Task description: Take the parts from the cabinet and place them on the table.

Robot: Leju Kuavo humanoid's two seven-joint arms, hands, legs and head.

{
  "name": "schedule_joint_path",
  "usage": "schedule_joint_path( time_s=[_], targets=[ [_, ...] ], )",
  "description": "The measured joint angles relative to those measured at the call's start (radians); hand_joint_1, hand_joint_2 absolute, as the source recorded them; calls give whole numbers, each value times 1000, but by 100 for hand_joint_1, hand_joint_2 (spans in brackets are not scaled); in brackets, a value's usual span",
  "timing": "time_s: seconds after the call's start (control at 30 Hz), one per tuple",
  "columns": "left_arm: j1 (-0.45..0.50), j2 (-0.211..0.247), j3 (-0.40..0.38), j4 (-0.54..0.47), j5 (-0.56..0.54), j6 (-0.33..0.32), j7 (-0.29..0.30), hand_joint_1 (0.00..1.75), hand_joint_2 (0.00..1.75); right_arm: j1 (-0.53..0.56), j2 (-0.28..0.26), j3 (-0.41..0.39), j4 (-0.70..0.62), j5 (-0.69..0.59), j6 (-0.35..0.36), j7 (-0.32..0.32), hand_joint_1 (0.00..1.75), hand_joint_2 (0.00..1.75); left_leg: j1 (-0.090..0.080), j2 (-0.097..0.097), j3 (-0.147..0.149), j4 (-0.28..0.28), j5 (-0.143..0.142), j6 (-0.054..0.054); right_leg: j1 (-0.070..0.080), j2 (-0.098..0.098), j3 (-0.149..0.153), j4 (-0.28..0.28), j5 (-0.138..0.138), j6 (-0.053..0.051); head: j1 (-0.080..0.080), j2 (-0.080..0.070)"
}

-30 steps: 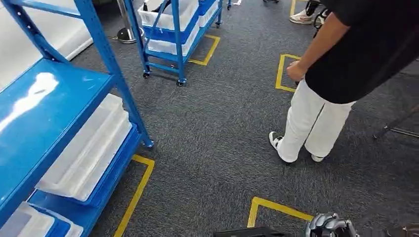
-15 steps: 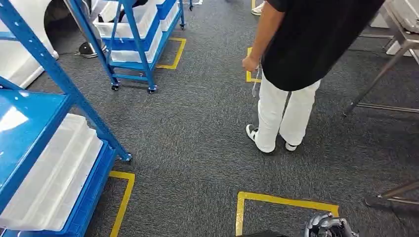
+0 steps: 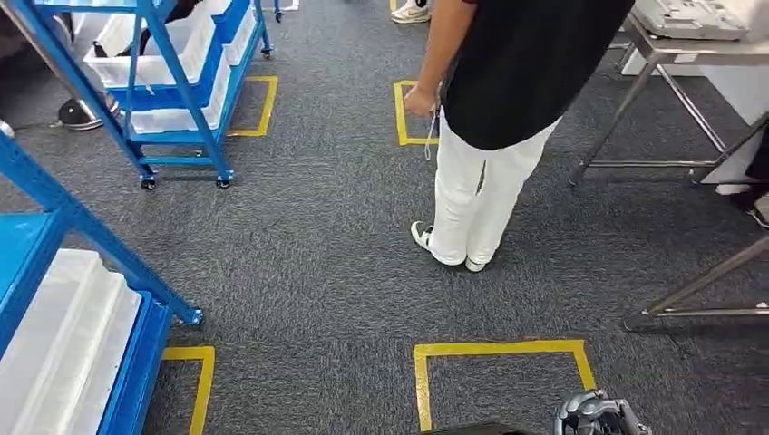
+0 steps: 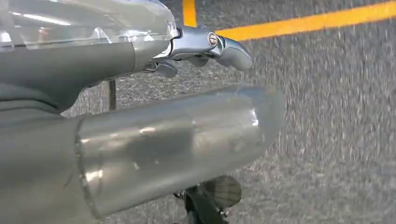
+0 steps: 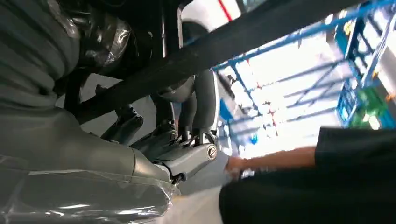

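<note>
Grey carpet (image 3: 345, 299) marked with yellow tape corners runs under the whole scene. Nearest, the right hand (image 3: 600, 417) sits low at the frame edge; its fingers (image 5: 187, 154) curl beside a dark bar, and whether they grip it cannot be told. The left hand (image 4: 205, 46) is largely masked by a silver cylinder, state undetermined. No part is seen in either hand. The table (image 3: 698, 54) stands far ahead on the right, past a person (image 3: 508, 109); the blue cabinet (image 3: 63, 299) lies left.

A person (image 3: 494, 127) stands upper centre on the floor (image 3: 326, 272) — shelf rack (image 3: 63, 299) lower left, wheeled rack (image 3: 172, 82) upper left, worktop (image 3: 689, 45) upper right.
</note>
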Motion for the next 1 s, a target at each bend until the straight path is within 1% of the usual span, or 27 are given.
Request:
schedule_joint_path(
  time_s=[0.03,0.07,0.1,0.13,0.17,0.2,0.27,0.3,0.33,0.37,0.4,0.43,0.47,0.5,0.53,0.6,0.63,0.67,0.7,0.77,0.8,0.83,0.87,0.9,0.93,0.97,1.0],
  targets=[
    [0,0,0,-2,2,-4,2,0,0,-1,-5,5,3,5,-5,0,175,175,0,12,3,0,-4,-2,-1,-4,17,-39,34,0,0,0],
    [0,0,0,-2,5,-7,4,0,0,-3,-10,11,8,9,-8,0,175,175,0,24,10,0,-8,-4,-1,-12,59,-122,83,-2,0,0],
    [0,0,0,-4,8,-11,4,0,0,-5,-14,17,10,11,-13,0,175,175,0,33,16,0,-12,-6,0,-26,100,-200,121,-5,0,0],
    [1,0,0,-7,9,-16,5,0,0,-12,-17,24,13,13,-18,0,175,175,-1,43,24,0,-17,-12,6,-82,141,-284,136,-12,0,0],
    [2,1,0,-10,10,-21,6,0,0,-22,-22,33,18,18,-25,2,175,175,-9,52,24,3,-24,-19,18,-92,146,-292,129,-17,0,0],
    [2,1,0,-13,11,-24,6,0,0,-27,-26,42,20,20,-28,2,175,175,-7,60,27,1,-26,-24,19,-74,144,-291,129,-22,-1,0],
    [-1,1,0,-18,13,-35,8,0,0,-27,-32,55,25,21,-40,2,175,175,-4,83,41,-4,-29,-31,23,-52,141,-291,127,-29,0,0],
    [-2,0,0,-21,15,-41,8,0,0,-29,-36,63,26,21,-46,2,175,175,-7,89,44,-1,-36,-40,14,-38,148,-303,134,-39,-1,0],
    [-2,1,0,-27,19,-48,10,0,0,-31,-39,69,28,22,-50,1,175,175,1,31,39,21,-50,-45,12,-29,152,-309,137,-42,0,0],
    [0,1,1,-35,27,-56,12,0,0,-42,-45,80,32,22,-52,4,175,175,2,-11,13,72,-83,-45,11,-21,151,-309,138,-51,-2,0],
    [3,1,2,-41,33,-65,16,0,0,-57,-49,92,38,22,-53,9,175,175,2,-29,-25,147,-120,-45,11,-11,150,-309,138,-55,-2,0],
    [8,1,2,-47,40,-75,22,0,0,-71,-54,104,46,22,-56,13,175,175,2,-37,-65,223,-150,-46,12,4,151,-308,137,-57,-2,0],
    [10,2,2,-54,46,-85,26,0,0,-85,-58,115,56,22,-60,17,175,175,2,-39,-101,286,-166,-48,12,18,151,-307,137,-58,-2,0],
    [13,2,3,-64,52,-96,32,0,0,-104,-65,131,72,25,-63,22,175,175,2,-40,-124,312,-155,-49,13,35,151,-304,136,-58,-1,0],
    [14,3,3,-73,55,-103,38,0,0,-121,-69,145,86,25,-63,24,175,175,2,-41,-121,285,-120,-48,12,50,152,-300,134,-57,-2,0],
    [14,6,3,-87,59,-111,43,0,0,-146,-75,170,106,25,-65,24,175,175,2,-51,-70,143,-24,-44,11,76,155,-294,128,-53,-2,0],
    [15,6,3,-94,59,-113,43,0,0,-157,-77,179,113,25,-67,24,175,175,2,-88,-37,55,17,-39,10,87,154,-289,125,-49,-2,0],
    [15,8,3,-98,59,-116,43,0,0,-166,-80,186,121,25,-69,23,175,175,5,-130,-29,30,0,-36,16,94,149,-280,120,-41,-1,0],
    [16,8,3,-102,60,-116,43,0,0,-172,-84,191,126,26,-70,23,175,175,4,-122,-28,30,2,-35,11,108,145,-281,121,-37,-1,0],
    [16,8,3,-109,60,-118,45,0,0,-176,-88,202,136,25,-73,22,175,175,-4,-104,-23,27,2,-26,2,126,141,-288,126,-22,-2,0],
    [15,8,3,-110,59,-119,44,0,0,-175,-90,205,139,25,-78,21,175,175,3,-94,-21,17,8,-18,6,135,140,-290,128,-15,-1,0],
    [14,6,3,-111,54,-123,40,0,0,-175,-96,206,140,24,-86,21,175,175,8,-79,-17,7,14,-10,4,117,142,-283,122,-15,-1,0],
    [15,6,3,-116,47,-128,33,0,0,-172,-101,206,139,20,-101,16,175,175,7,-69,-14,1,16,-7,9,63,130,-256,101,-11,2,0],
    [19,3,3,-122,37,-131,25,0,0,-172,-106,207,135,12,-120,11,175,175,6,-52,-13,-1,17,1,8,21,89,-177,54,-5,2,0],
    [22,-4,2,-125,32,-131,20,0,0,-167,-110,207,131,6,-130,8,175,175,4,-40,-13,-1,15,2,6,7,50,-102,19,0,3,0],
    [24,-9,2,-128,24,-127,11,0,0,-158,-120,207,119,-3,-149,1,175,175,3,-23,-13,-1,13,4,3,3,10,-24,-11,4,3,0],
    [24,-12,2,-127,17,-116,5,0,0,-144,-129,206,109,-11,-157,-3,175,175,3,-10,-12,0,10,3,0,1,-12,14,-13,8,3,0]
  ],
)
